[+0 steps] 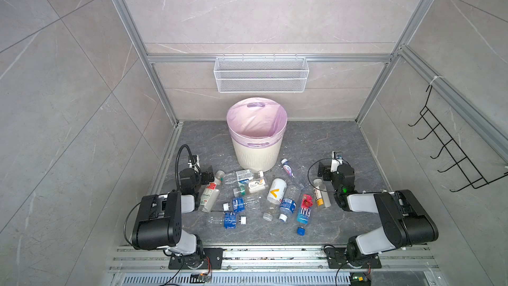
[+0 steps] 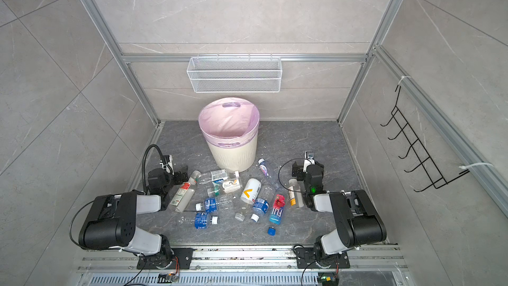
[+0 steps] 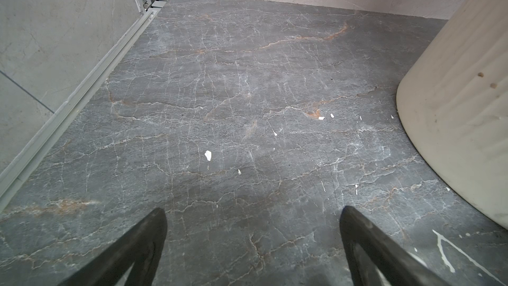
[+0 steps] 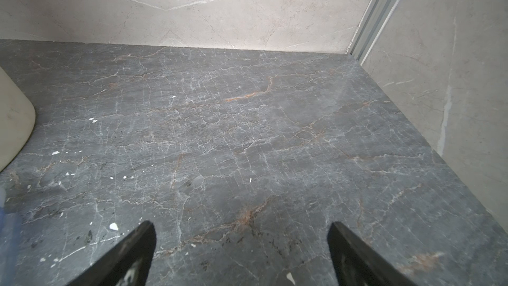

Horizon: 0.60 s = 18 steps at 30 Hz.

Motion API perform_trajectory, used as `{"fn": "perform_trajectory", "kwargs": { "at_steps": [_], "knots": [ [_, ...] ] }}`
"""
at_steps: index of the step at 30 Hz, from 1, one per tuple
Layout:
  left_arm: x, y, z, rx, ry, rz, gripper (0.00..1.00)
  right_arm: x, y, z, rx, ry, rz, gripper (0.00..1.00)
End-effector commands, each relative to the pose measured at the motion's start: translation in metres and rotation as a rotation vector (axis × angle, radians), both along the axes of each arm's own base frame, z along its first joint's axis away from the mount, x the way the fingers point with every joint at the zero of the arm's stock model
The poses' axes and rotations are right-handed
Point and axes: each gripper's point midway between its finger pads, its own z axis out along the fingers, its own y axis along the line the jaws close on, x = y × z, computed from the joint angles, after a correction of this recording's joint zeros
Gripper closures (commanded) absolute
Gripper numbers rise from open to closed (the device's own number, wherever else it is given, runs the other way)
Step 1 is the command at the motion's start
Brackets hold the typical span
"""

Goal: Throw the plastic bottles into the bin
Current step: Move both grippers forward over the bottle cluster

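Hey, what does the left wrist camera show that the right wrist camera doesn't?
Only the left wrist view: the left gripper, jaws open over bare floor, and a broad stretch of the bin, its ribs visible. Only the right wrist view: the right gripper, open and empty, plus a blurred bluish shape at the picture's edge, too unclear to name. Both: the dark veined floor, a pale wall, a frame rail and at least a sliver of the bin.

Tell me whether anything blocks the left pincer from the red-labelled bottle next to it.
Nothing visible does. The left pincer is open over the floor, pointing away from the pile, and the red-labelled bottle lies close beside it with nothing between them. Turning toward it looks necessary.
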Motion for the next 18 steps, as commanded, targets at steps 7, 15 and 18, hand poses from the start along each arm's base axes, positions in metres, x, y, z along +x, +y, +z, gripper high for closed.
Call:
{"fn": "perform_trajectory", "kwargs": {
  "at_steps": [7, 15, 18],
  "knots": [
    [0.003, 0.025, 0.027, 0.016, -0.074, 0.161, 0.00, 0.000, -0.001, 0.001, 0.013, -0.008, -0.014, 0.00],
    [-0.012, 0.013, 0.067, 0.135, -0.135, 0.200, 0.00, -0.003, -0.007, 0.031, -0.025, -0.015, -0.084, 0.00],
    [-0.024, 0.012, 0.095, 0.124, -0.162, 0.279, 0.00, -0.006, -0.025, 0.055, -0.057, 0.011, -0.238, 0.00]
  ]
}}
